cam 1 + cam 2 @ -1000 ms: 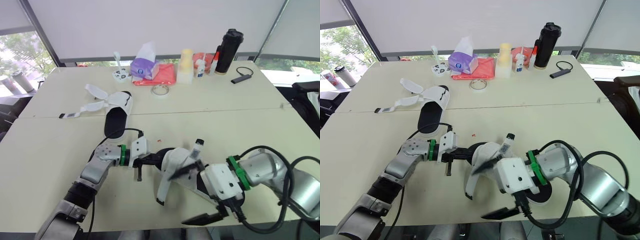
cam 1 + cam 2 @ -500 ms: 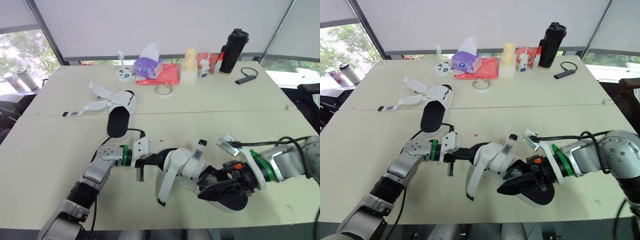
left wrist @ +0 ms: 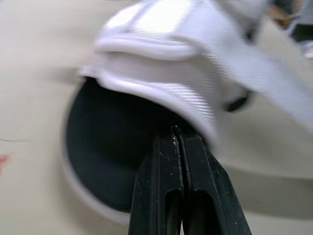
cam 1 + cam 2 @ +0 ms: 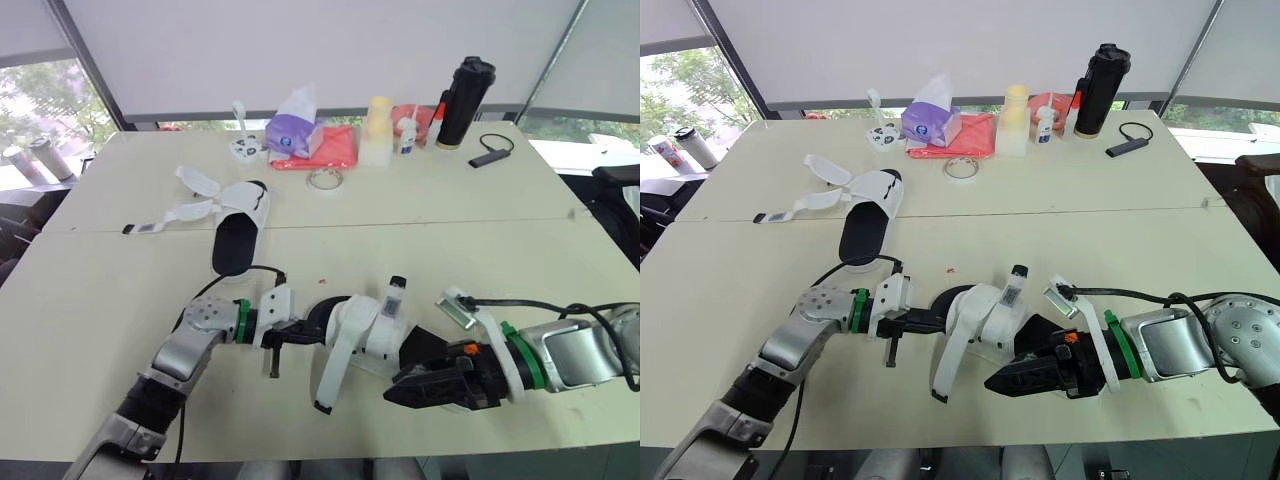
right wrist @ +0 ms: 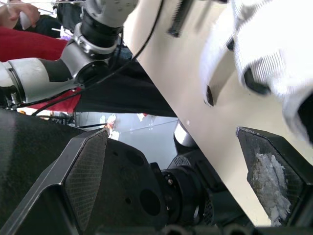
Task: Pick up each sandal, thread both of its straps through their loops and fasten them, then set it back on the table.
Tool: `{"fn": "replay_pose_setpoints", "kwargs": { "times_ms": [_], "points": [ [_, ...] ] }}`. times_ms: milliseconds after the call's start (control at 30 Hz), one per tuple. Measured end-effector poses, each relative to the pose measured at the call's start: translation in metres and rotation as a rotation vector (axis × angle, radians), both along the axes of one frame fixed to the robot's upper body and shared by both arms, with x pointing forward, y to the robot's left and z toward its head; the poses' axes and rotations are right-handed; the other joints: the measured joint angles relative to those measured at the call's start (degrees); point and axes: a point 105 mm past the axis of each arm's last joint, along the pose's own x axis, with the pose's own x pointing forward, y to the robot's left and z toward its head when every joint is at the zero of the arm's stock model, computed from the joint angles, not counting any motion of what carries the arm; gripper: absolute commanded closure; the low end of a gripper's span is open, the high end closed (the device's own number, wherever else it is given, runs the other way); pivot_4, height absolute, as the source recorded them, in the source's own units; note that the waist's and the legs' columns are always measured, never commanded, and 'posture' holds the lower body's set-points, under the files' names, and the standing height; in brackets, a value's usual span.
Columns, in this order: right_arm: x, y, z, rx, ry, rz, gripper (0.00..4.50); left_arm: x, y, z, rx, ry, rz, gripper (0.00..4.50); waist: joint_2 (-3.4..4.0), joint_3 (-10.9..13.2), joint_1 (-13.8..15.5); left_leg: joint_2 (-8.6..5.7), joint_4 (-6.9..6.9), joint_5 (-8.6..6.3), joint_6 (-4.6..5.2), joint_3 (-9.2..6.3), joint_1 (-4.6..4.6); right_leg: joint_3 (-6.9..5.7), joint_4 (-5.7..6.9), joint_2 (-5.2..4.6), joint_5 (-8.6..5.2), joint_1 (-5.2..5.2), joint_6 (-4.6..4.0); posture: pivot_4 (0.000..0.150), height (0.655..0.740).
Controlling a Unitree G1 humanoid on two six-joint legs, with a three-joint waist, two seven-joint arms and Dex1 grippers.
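Note:
A white sandal with a black sole (image 4: 362, 328) lies near the front of the table, one loose strap (image 4: 331, 377) trailing toward the front edge. My left gripper (image 4: 300, 333) is shut on its toe rim; in the left wrist view the fingers (image 3: 166, 161) pinch the black insole edge. At the sandal's heel end, my right gripper (image 4: 405, 375) stands open with its fingers (image 5: 87, 176) wide apart and nothing between them. The white strap (image 5: 274, 49) shows just beyond them. A second sandal (image 4: 238, 222) lies farther back on the left, straps (image 4: 190, 195) spread open.
Along the far edge stand a purple tissue box (image 4: 292, 130), a red cloth (image 4: 332, 150), a tape ring (image 4: 322, 180), a yellow cup stack (image 4: 377, 130), a small bottle (image 4: 405, 135), a black flask (image 4: 462, 88) and a black dongle (image 4: 487, 158). The front table edge is close below the right gripper.
My right wrist has turned over since a second ago, and its gripper now sits beside the sandal's heel. The left gripper keeps its hold.

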Motion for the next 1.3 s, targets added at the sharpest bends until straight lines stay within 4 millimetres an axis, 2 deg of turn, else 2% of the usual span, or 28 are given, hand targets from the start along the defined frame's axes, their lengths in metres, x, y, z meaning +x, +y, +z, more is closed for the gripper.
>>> {"fn": "replay_pose_setpoints", "kwargs": {
  "times_ms": [200,467,600,700,833,933,1067,1300],
  "points": [
    [-0.006,0.004,-0.013,-0.002,0.048,-0.006,0.03,-0.015,0.008,0.0,0.021,0.038,-0.033,4.5,0.0,0.01,0.02,-0.01,0.04,0.0,0.0,0.01,-0.06,0.03,-0.04,-0.03,-0.01,-0.01,-0.03,0.15,0.74],
    [-0.003,0.015,-0.014,0.026,0.042,0.009,0.03,-0.033,0.014,0.0,0.032,0.081,-0.072,4.5,0.02,0.02,0.0,0.03,0.02,0.0,0.0,0.0,-0.19,0.06,-0.1,-0.04,-0.01,-0.14,-0.05,0.15,0.74],
    [-0.001,0.018,-0.015,0.027,0.037,0.01,0.03,-0.035,0.014,0.001,0.027,0.08,-0.079,4.5,0.02,0.02,0.05,0.02,0.04,0.0,0.0,0.0,-0.25,0.05,-0.11,-0.04,-0.01,-0.16,-0.05,0.15,0.74],
    [-0.002,0.018,-0.016,0.023,0.043,0.015,0.03,-0.029,0.017,0.003,0.029,0.071,-0.063,4.5,0.02,0.02,0.09,0.02,0.07,0.0,0.0,0.0,-0.3,0.04,-0.11,-0.03,-0.01,-0.21,-0.05,0.15,0.74],
    [-0.003,0.017,-0.016,0.023,0.05,0.016,0.03,-0.004,0.022,0.016,0.013,0.019,0.005,4.5,0.02,0.02,0.09,0.01,0.1,0.0,0.0,-0.01,-0.32,0.02,-0.1,0.0,-0.01,-0.22,-0.04,0.15,0.74],
    [-0.005,0.017,-0.018,0.027,0.057,0.012,0.03,0.009,0.015,0.027,-0.03,-0.027,0.018,4.5,0.02,0.02,0.04,-0.02,0.11,0.0,0.01,0.01,-0.37,0.01,-0.17,0.0,0.01,-0.22,-0.01,0.15,0.74],
    [-0.003,0.022,-0.021,0.031,0.052,-0.002,0.03,0.017,0.005,0.024,-0.045,-0.028,0.009,4.5,0.01,0.02,-0.09,-0.01,0.1,0.0,0.02,0.0,-0.38,-0.01,-0.15,0.02,0.1,-0.25,0.16,0.15,0.74],
    [0.005,0.031,-0.025,0.043,0.025,-0.058,0.03,0.019,-0.007,0.004,-0.02,-0.016,-0.033,4.5,-0.01,0.02,0.05,-0.03,0.18,0.01,0.03,-0.01,-0.38,-0.01,-0.1,0.02,0.1,-0.22,0.16,0.15,0.74]
  ]
}}
